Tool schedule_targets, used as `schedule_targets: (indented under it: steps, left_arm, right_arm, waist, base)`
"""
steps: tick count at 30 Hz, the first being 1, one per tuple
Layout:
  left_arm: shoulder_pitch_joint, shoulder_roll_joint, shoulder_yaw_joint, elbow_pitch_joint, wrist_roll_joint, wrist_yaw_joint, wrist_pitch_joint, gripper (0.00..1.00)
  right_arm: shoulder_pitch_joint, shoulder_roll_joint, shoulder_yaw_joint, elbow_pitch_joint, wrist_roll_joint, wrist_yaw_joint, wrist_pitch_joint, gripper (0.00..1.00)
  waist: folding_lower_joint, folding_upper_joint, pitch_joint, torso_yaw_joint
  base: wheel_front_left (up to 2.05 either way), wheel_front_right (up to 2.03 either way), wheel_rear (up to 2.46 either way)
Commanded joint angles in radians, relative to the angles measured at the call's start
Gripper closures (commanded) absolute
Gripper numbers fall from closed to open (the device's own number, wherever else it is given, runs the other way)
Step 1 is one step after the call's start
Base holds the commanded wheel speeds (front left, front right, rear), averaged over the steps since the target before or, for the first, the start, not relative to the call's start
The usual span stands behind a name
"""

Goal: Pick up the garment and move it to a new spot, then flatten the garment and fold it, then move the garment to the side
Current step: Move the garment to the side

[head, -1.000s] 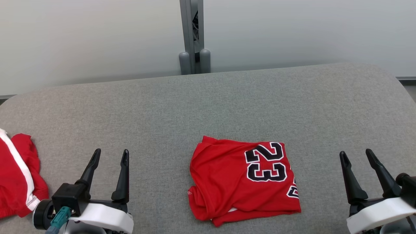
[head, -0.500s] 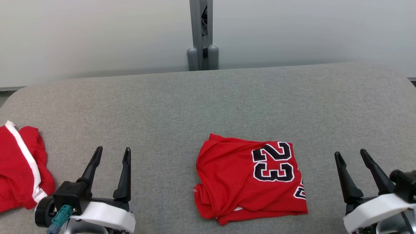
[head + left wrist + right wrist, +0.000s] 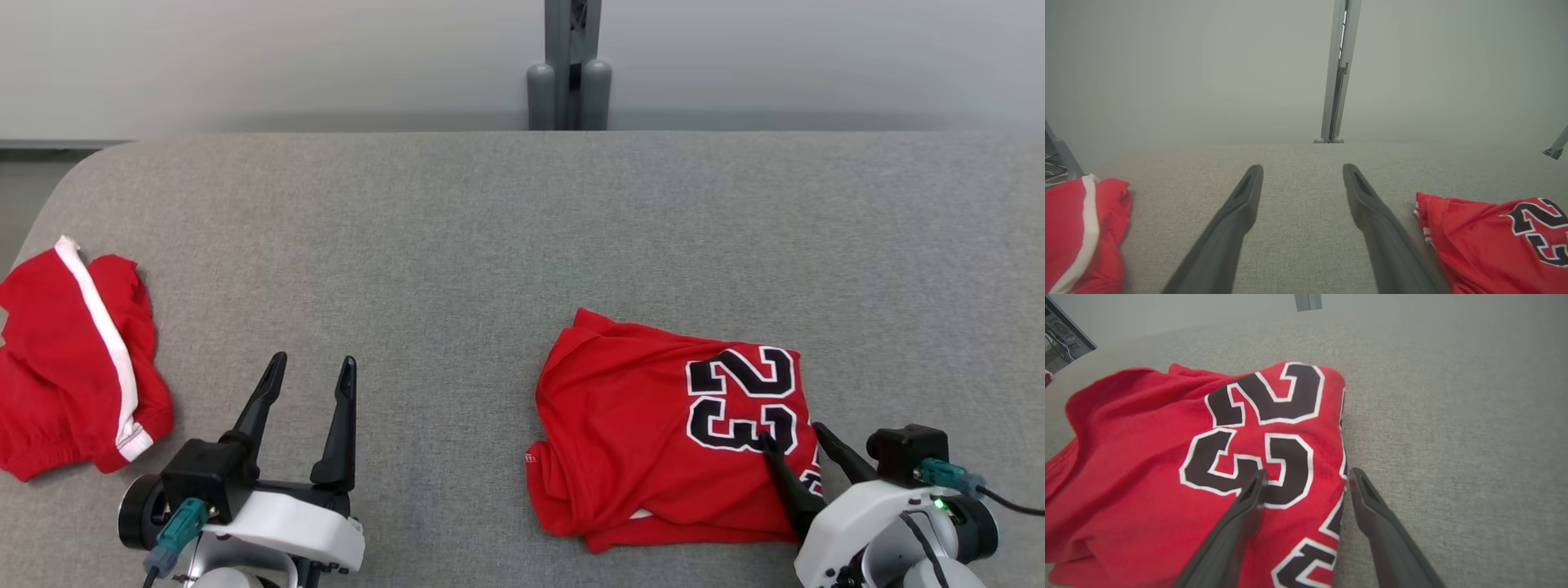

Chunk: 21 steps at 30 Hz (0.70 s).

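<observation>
The right tool (image 3: 790, 434) stood wide open astride the right edge of the red jersey (image 3: 629, 441) on the grey surface (image 3: 457, 245), holding nothing. The left tool (image 3: 314, 359) was open and empty.

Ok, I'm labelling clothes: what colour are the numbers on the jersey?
Black with white outlines, on the red jersey; clearest in the right wrist view.

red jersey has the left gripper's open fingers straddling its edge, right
No, it's the right gripper whose open fingers straddle the edge of the red jersey, as the right wrist view shows; the left gripper stands open, apart from it.
</observation>
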Motion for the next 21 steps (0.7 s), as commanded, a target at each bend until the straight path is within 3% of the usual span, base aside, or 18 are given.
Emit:
schedule_targets:
  steps: [1,2,3,4,5,9,15,21]
  left_arm:
    - [-0.022,-0.002,0.0,0.009,0.001,-0.006,-0.007,0.0]
    - [-0.025,-0.004,-0.001,0.011,0.001,-0.006,-0.01,0.0]
    - [-0.027,-0.007,-0.001,0.016,0.001,-0.008,-0.011,0.0]
    - [-0.029,-0.009,-0.002,0.021,0.001,-0.009,-0.012,0.0]
    - [-0.033,-0.011,-0.002,0.022,0.002,-0.009,-0.014,0.0]
    - [-0.035,-0.013,0.007,0.032,0.001,-0.005,-0.023,0.0]
    - [-0.035,-0.007,0.013,0.026,0.003,-0.005,-0.029,0.0]
    - [-0.042,0.0,0.017,0.012,0.008,-0.003,-0.029,0.0]
  right_arm:
    - [-0.029,-0.004,0.003,0.038,0.006,0.0,-0.017,0.0]
    - [-0.042,-0.002,0.005,0.068,0.014,0.0,-0.022,0.0]
    - [-0.054,0.003,0.009,0.096,0.026,0.0,-0.03,0.47]
    - [-0.064,0.002,0.016,0.117,0.033,0.0,-0.036,0.8]
    - [-0.073,0.001,0.025,0.139,0.044,0.0,-0.037,1.0]
    - [-0.097,-0.034,0.034,0.176,0.071,-0.001,-0.077,1.0]
    - [-0.105,-0.087,0.031,0.11,0.039,-0.001,-0.114,1.0]
    - [-0.1,-0.165,0.043,-0.06,-0.049,0.0,-0.085,1.0]
  waist:
    - [0.0,0.0,0.016,0.015]
    - [0.0,0.0,0.02,0.018]
    - [0.0,0.0,0.022,0.02]
    - [0.0,0.0,0.022,0.023]
    - [0.0,0.0,0.024,0.024]
    - [0.0,0.0,0.03,0.008]
    - [0.0,0.0,0.035,-0.045]
    - [0.0,0.0,0.052,-0.145]
  base:
    - [0.0,0.0,0.0]
    - [0.0,0.0,0.0]
    - [0.0,0.0,0.0]
    - [0.0,0.0,0.0]
    - [0.0,0.0,0.0]
    - [0.0,0.0,0.0]
    - [0.0,0.0,0.0]
    - [0.0,0.0,0.0]
